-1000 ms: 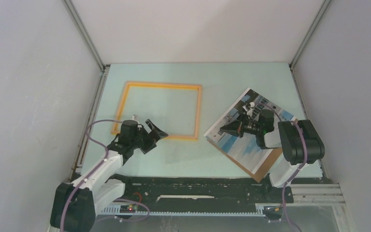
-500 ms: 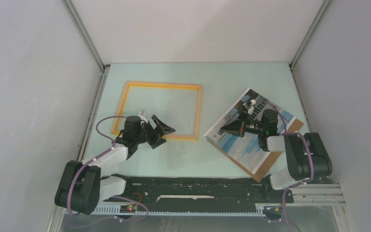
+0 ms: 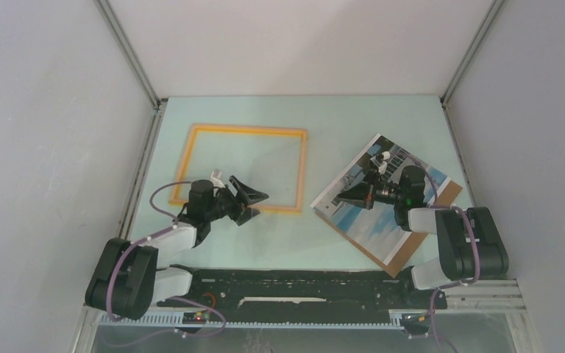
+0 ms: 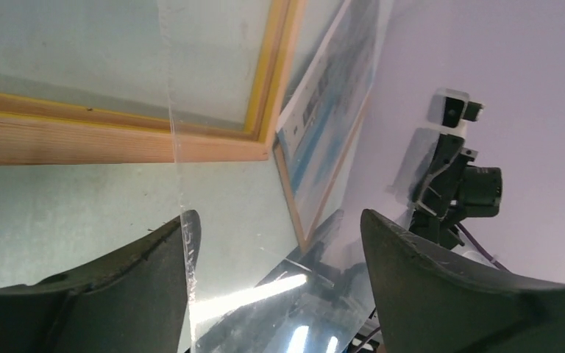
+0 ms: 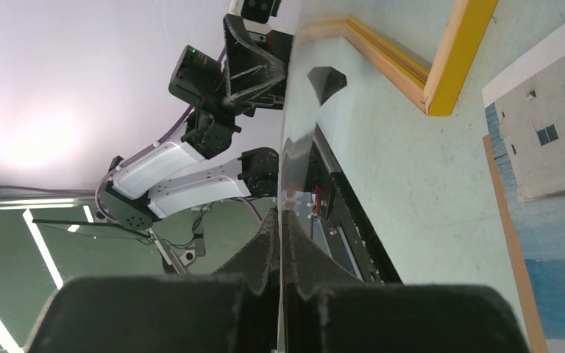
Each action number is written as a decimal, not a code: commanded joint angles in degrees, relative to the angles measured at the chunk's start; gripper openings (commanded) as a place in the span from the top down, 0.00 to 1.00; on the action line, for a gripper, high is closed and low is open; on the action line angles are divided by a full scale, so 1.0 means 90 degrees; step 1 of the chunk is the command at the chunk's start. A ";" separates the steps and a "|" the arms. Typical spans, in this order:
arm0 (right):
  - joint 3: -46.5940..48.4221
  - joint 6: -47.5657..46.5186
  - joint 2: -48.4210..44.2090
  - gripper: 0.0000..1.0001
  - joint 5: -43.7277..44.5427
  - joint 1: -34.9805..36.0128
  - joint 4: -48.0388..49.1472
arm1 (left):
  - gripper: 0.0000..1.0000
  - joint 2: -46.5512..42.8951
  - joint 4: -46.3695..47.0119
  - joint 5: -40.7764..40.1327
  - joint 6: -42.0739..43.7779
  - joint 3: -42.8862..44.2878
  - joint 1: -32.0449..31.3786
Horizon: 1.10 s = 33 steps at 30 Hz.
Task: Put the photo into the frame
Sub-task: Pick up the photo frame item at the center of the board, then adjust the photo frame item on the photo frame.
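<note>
- One rectangular yellow-orange wooden frame [image 3: 250,131] lies flat at left.
- Sky-and-buildings photo print [image 3: 357,220] lies right of it, on brown board [image 3: 406,254].
- Left gripper [image 3: 256,205]: fingers apart, at frame's near rim.
- Right gripper [image 3: 340,197]: fingers clamped on thin clear sheet [image 4: 265,287].

frame [image 3: 246,131]: thin yellow-orange rim, lying flat, left-centre. photo [image 3: 360,224]: face up, blue sky/water, pale buildings, white border, turned diagonal, right of frame, not touching.
</note>
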 commanded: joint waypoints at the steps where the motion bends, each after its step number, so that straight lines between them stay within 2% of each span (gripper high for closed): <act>1: 0.0166 -0.0517 -0.0249 1.00 -0.0197 -0.0031 -0.0649 | 0.21 -0.0596 0.0631 0.0307 -0.0376 -0.0252 0.0093; 8: 0.0473 -0.1660 -0.0266 1.00 -0.0073 -0.0009 -0.2226 | 0.38 -0.1465 0.0384 0.0140 -0.0539 -0.0542 0.0273; 15: 0.0578 -0.1759 -0.0189 1.00 -0.0047 0.0127 -0.2416 | 0.48 -0.2360 -0.0096 -0.0232 -0.0522 -0.0679 0.0579; 25: 0.1195 -0.2063 0.0108 1.00 -0.0015 0.0427 -0.2922 | 0.72 -0.2142 -0.0070 -0.0219 -0.0362 -0.0562 0.0643; 27: 0.1303 -0.2226 0.0163 1.00 -0.0001 0.0426 -0.3151 | 0.74 -0.2149 -0.0258 -0.0306 -0.0199 -0.0492 0.0649; 33: 0.1730 -0.2533 0.0425 1.00 0.0153 0.0512 -0.3656 | 0.91 -0.2165 -0.1301 -0.0804 0.0464 -0.0098 0.0649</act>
